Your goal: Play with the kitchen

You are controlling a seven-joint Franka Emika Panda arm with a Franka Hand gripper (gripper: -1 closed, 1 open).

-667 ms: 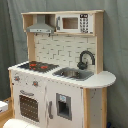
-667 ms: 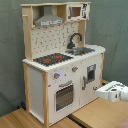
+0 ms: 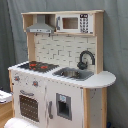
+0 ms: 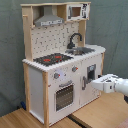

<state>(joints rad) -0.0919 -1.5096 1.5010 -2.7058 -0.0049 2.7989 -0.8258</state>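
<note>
The kitchen [image 3: 60, 85] is a white and light-wood toy unit seen in both exterior views. On its counter lie a black-red hob [image 4: 52, 59], a sink [image 4: 81, 51] and a black faucet [image 4: 75, 40]. A grey hood [image 3: 41, 26] and a small microwave [image 3: 72, 23] sit up top. The windowed oven door [image 4: 64, 96] is shut. In the second exterior view my white gripper [image 4: 95, 83] reaches in from the right, level with the lower cabinet door [image 4: 90, 75] and well out in front of it. It does not touch the door.
Wooden boards [image 4: 100, 117] lie under the kitchen, with a grey curtain [image 4: 10, 55] behind it. In the first exterior view a white rounded shape [image 3: 17, 123] shows at the bottom left edge, and a pale object [image 3: 5, 96] sits at the left edge.
In the second exterior view the arm has moved left and up, from low at the right to a place still well short of the lower cabinet door. The kitchen stands as before.
</note>
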